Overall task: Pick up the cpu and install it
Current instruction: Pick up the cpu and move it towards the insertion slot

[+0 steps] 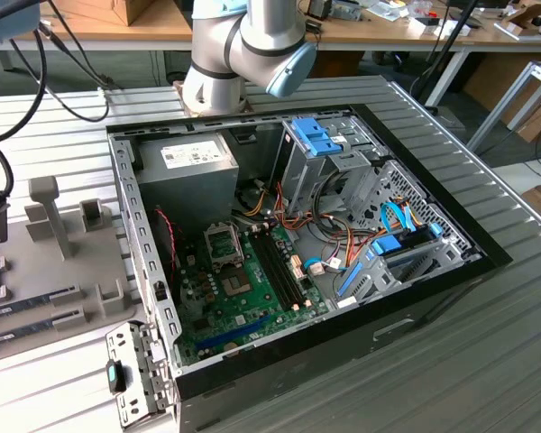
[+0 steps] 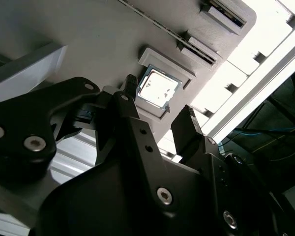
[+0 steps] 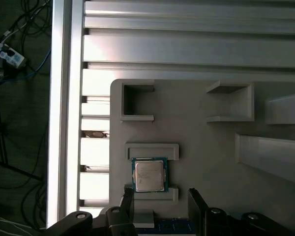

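Two fingers (image 3: pixel 128 201) of our gripper (image 3: pixel 162 192) are spread apart, and we see the cpu (image 3: pixel 149 174) lying in its grey tray (image 3: pixel 201 142) just ahead of the gap.

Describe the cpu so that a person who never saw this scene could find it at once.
Find the grey holder plate on the ribbed metal table. In the first wrist view, the cpu lies flat there between two low ledges, just ahead of the open tool. It alone is a small silvery square with a green rim.
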`<state>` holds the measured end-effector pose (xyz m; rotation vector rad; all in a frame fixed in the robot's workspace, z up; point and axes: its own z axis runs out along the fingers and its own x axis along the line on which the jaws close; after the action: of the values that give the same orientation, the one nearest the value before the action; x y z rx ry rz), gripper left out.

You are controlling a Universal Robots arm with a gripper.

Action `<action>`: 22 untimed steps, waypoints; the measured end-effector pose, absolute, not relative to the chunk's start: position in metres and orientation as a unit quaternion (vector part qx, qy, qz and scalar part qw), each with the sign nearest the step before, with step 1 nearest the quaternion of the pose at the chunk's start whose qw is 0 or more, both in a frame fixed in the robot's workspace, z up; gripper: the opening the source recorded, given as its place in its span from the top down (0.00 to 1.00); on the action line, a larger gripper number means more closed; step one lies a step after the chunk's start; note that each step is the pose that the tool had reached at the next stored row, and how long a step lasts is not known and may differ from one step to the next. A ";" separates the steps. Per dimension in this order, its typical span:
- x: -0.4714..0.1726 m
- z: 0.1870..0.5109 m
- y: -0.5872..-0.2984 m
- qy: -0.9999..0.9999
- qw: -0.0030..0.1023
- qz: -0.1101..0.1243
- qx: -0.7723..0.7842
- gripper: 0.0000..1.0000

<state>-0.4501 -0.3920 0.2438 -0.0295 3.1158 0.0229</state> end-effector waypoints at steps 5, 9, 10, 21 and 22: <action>-0.450 0.243 -0.392 1.000 0.013 0.007 -0.010 0.44; -0.450 0.241 -0.392 1.000 0.013 0.007 -0.009 0.44; -0.450 0.241 -0.392 1.000 0.013 0.007 -0.009 0.44; -0.450 0.237 -0.392 1.000 0.013 0.007 -0.009 0.44; -0.450 0.237 -0.392 1.000 0.013 0.007 -0.009 0.44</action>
<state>-0.4502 -0.3920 0.2366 -0.0296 3.1158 0.0229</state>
